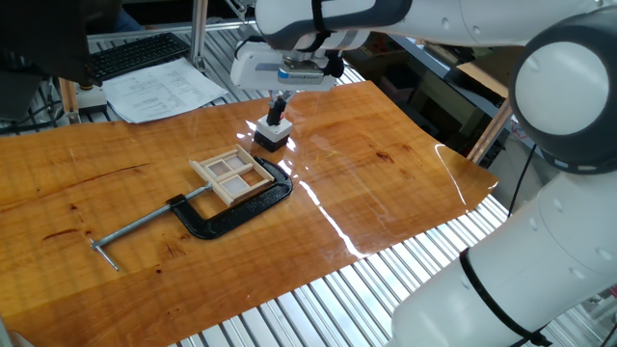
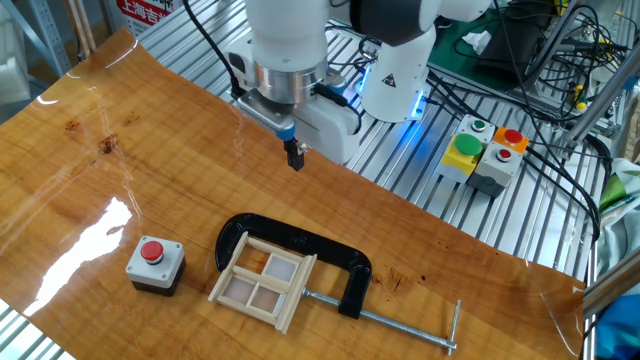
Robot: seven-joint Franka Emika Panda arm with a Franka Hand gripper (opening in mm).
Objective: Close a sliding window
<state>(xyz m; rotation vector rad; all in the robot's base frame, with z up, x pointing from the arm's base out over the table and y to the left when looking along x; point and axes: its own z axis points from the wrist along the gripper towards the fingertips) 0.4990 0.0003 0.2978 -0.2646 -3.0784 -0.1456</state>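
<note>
The sliding window (image 1: 231, 173) is a small pale wooden frame with panes. It lies flat on the wooden tabletop, held in the jaws of a black C-clamp (image 1: 231, 214). It also shows in the other fixed view (image 2: 262, 282). My gripper (image 2: 296, 157) hangs in the air above the table, well behind the window, with its fingers together and nothing between them. In one fixed view the gripper (image 1: 278, 106) appears just above the small button box (image 1: 271, 133).
A grey box with a red button (image 2: 155, 264) stands left of the window. The clamp's long screw rod (image 2: 385, 320) runs out to the right. A button panel (image 2: 485, 150) and cables lie off the board. Papers (image 1: 159, 89) and a keyboard (image 1: 140, 53) sit behind.
</note>
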